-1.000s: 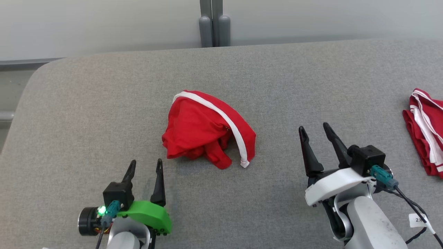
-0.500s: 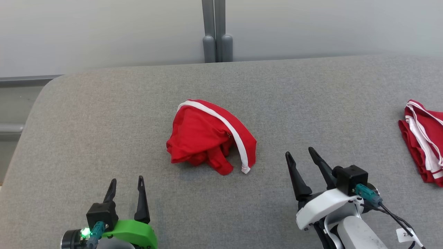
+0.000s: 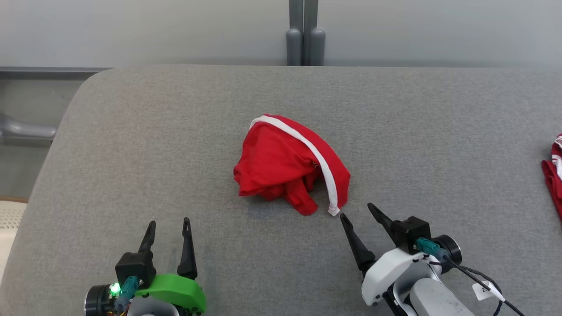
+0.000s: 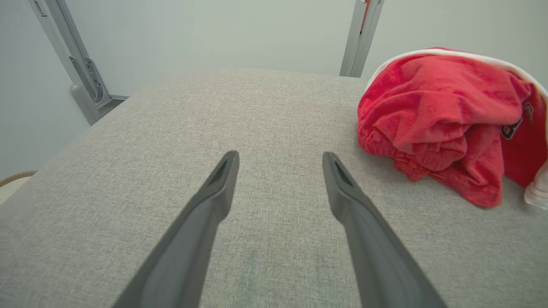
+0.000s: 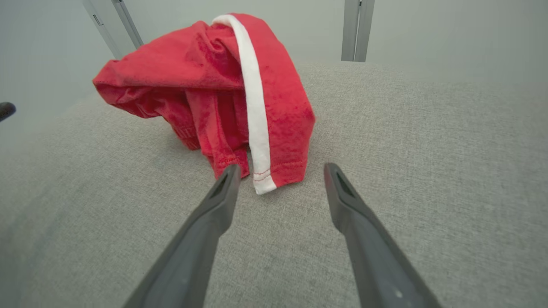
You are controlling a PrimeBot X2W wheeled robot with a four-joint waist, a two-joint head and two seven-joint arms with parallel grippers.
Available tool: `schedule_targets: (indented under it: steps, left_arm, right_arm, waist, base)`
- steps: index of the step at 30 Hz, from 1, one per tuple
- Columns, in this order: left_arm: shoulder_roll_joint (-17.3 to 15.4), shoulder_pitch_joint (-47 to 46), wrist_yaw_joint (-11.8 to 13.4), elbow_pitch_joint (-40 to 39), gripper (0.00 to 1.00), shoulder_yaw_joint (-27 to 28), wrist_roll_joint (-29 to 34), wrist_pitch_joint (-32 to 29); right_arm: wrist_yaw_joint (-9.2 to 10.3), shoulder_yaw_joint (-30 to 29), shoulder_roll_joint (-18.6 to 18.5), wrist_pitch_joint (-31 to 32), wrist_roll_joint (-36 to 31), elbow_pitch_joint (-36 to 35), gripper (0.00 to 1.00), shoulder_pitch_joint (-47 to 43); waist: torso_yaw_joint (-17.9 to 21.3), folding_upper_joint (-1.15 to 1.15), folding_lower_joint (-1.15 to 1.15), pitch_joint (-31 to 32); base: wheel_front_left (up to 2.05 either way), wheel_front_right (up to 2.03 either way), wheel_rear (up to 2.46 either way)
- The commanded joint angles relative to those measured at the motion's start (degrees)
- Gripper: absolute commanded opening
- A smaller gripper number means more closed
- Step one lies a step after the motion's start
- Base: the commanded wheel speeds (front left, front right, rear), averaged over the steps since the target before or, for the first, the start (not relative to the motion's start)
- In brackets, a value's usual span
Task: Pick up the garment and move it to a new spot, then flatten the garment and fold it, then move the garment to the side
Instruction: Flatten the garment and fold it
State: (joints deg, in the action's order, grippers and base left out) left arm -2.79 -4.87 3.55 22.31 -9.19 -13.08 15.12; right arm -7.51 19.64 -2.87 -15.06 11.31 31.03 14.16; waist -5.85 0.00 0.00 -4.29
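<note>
Garment (image 3: 281, 171), red with a white stripe, lies crumpled in a mound in the middle of the grey table (image 3: 175, 131). The left wrist view catches dark lettering (image 4: 511, 126) inside a fold. The right wrist view shows the stitched stripe end (image 5: 263, 182) just beside the right fingers (image 3: 354, 241), spread apart and empty. The left fingers (image 3: 188, 250), likewise spread and empty, sit apart from the mound. Another red-and-white cloth (image 3: 554, 175) lies far right, and grey posts (image 3: 303, 39) stand behind the table.

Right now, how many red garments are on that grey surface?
2. One crumpled, white-striped red garment lies at the centre, near the right gripper; a second red piece sits at the far right edge, cut off by the frame. More may lie beyond view.
</note>
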Motion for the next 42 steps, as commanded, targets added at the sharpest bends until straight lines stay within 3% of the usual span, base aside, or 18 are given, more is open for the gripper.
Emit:
schedule_targets:
  steps: [1, 11, 21, 22, 23, 24, 25, 35, 42]
  left_arm:
    - [-0.2, -1.3, 0.5, -0.1, 1.0, -0.1, -0.1, 0.0]
    - [-0.2, -2.1, 0.8, -0.7, 1.0, -1.5, -1.5, 0.0]
    - [-0.2, -2.6, 1.6, -1.1, 1.0, -2.4, -2.7, 0.0]
    - [-0.2, -2.7, 1.7, -1.1, 1.0, -2.6, -2.8, 0.0]
    - [-0.2, -2.8, 1.7, -1.1, 1.0, -2.7, -3.0, 0.0]
    - [-0.2, -2.9, 1.7, -1.1, 1.0, -2.8, -3.3, 0.0]
    - [-0.2, -3.0, 1.7, -1.1, 1.0, -2.9, -3.5, 0.0]
    - [-0.2, -3.4, 1.9, -0.7, 1.0, -4.1, -4.3, 0.0]
    - [-0.2, -4.0, 1.9, -0.1, 1.0, -6.6, -5.7, 0.0]
  right_arm:
    - [0.05, -0.1, -0.1, -0.1, -0.4, 1.3, 1.0, 1.1]
    - [0.05, -3.3, -0.1, -0.1, -3.1, 7.5, 1.0, 5.6]
    - [0.05, -4.0, -0.1, -0.1, -5.8, 9.3, 0.98, 7.7]
    - [0.05, -4.2, -0.1, -0.1, -6.0, 9.5, 0.53, 7.9]
    - [0.05, -4.4, -0.2, -0.1, -6.3, 9.6, 0.35, 8.1]
    - [0.05, -4.7, -0.2, -0.1, -6.4, 9.8, 0.09, 8.3]
    - [0.05, -5.1, -0.1, -0.1, -6.6, 10.0, 0.0, 8.6]
    - [0.05, -13.0, -2.8, -0.1, -11.8, 5.5, 0.0, 15.8]
    - [0.05, -10.9, -5.3, -0.1, -15.0, 4.0, 0.0, 28.0]
  waist:
    - [-2.2, 0.0, 0.0, -0.8]
    - [-6.2, 0.0, 0.0, -3.0]
    - [-6.8, 0.0, 0.0, -4.7]
    - [-6.8, 0.0, 0.0, -4.8]
    - [-6.7, 0.0, 0.0, -4.9]
    - [-6.6, 0.0, 0.0, -4.9]
    - [-6.6, 0.0, 0.0, -5.0]
    - [-5.9, 0.0, 0.0, -5.1]
    - [-7.5, 0.0, 0.0, -5.0]
  base:
    - [0.0, 0.0, 0.0]
    - [0.0, 0.0, 0.0]
    - [0.0, 0.0, 0.0]
    - [0.0, 0.0, 0.0]
    - [0.0, 0.0, 0.0]
    - [0.0, 0.0, 0.0]
    - [0.0, 0.0, 0.0]
    - [0.0, 0.0, 0.0]
    - [0.0, 0.0, 0.0]
